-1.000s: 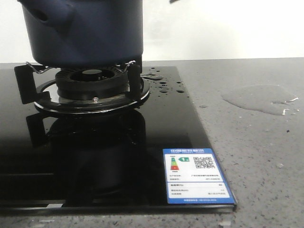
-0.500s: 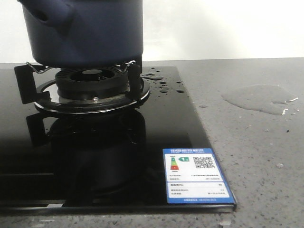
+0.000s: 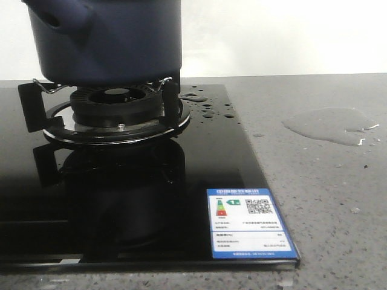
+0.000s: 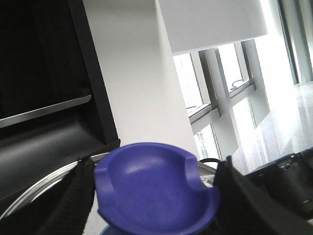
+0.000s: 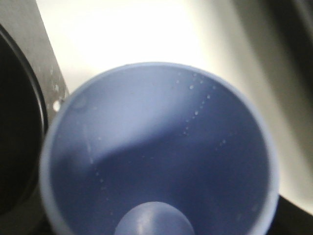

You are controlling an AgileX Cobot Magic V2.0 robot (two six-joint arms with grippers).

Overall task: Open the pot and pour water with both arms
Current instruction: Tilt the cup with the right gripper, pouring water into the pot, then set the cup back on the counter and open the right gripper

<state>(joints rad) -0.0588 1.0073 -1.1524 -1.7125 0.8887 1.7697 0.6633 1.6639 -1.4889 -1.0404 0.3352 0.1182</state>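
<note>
Nothing moved since 1 s ago: pot (image 3: 109, 39) on burner (image 3: 115, 106); L fingers (image 4: 73, 205) clamp blue knob (image 4: 156, 188), R prob. grasping cup (image 5: 159, 152), fingers unseen.

- The pot (image 3: 112, 39) is dark navy blue, matte and plain.
- The stove top (image 3: 151, 181) is glossy black.
- Its label (image 3: 249, 222) is blue-edged white with a black square code and a green-to-red colour scale.
- The counter (image 3: 326, 199) is grey with fine speckles.
- The water (image 3: 329, 124) is clear and shiny.
- The knob (image 4: 156, 193) between the black fingers (image 4: 73, 205) is bright violet-blue.
- The cup (image 5: 159, 152) is pale blue inside, dotted with tiny droplets.
</note>
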